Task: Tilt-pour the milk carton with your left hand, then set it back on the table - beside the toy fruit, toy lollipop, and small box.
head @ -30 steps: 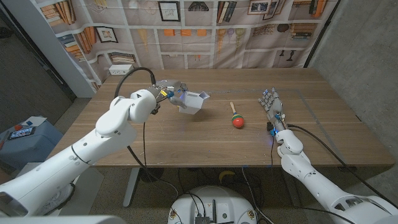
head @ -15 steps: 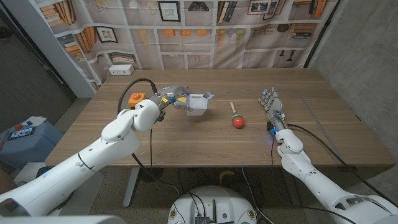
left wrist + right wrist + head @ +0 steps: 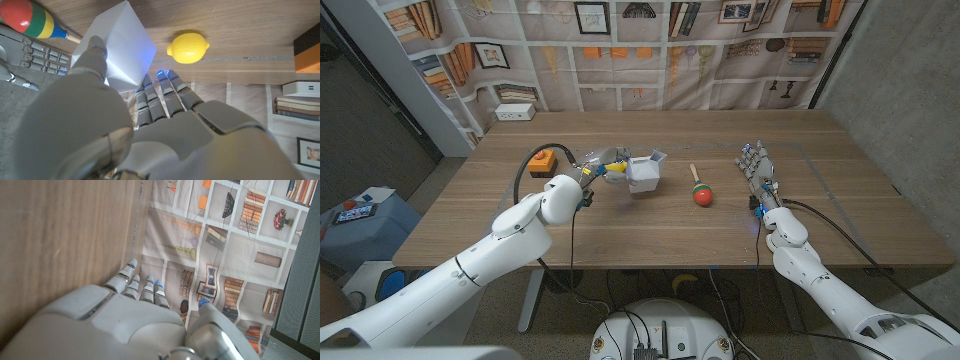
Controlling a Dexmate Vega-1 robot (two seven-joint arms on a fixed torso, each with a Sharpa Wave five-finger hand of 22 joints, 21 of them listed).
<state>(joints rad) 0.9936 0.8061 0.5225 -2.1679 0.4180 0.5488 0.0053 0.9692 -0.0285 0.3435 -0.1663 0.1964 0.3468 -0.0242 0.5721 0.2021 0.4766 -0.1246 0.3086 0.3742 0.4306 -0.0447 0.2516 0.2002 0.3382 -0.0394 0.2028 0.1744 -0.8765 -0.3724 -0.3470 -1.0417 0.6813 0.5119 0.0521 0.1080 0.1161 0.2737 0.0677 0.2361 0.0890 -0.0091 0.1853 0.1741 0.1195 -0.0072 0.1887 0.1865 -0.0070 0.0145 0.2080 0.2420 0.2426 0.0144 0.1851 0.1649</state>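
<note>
My left hand [image 3: 603, 166] grips the white milk carton [image 3: 642, 174] at mid-table; the carton stands nearly upright, its open spout toward the far side. I cannot tell whether its base touches the table. In the left wrist view the thumb [image 3: 96, 50] presses one face of the carton [image 3: 120, 55] and the fingers [image 3: 161, 97] wrap the other side. A yellow toy lemon [image 3: 187, 47] lies just beyond the fingers. The toy lollipop [image 3: 701, 192], red and green on a wooden stick, lies to the carton's right. The small orange box [image 3: 541, 160] sits behind my left arm. My right hand [image 3: 758, 176] is empty, fingers apart.
The wooden table [image 3: 840, 215] runs wide to the right, with my right hand [image 3: 135, 287] near its front right part. A white block [image 3: 515, 112] sits at the far left edge, in front of a printed bookshelf backdrop [image 3: 650, 40].
The carton has swung from a steep tilt back to nearly upright and shifted right. My left arm moved with it, uncovering the orange box. The right hand has not moved.
</note>
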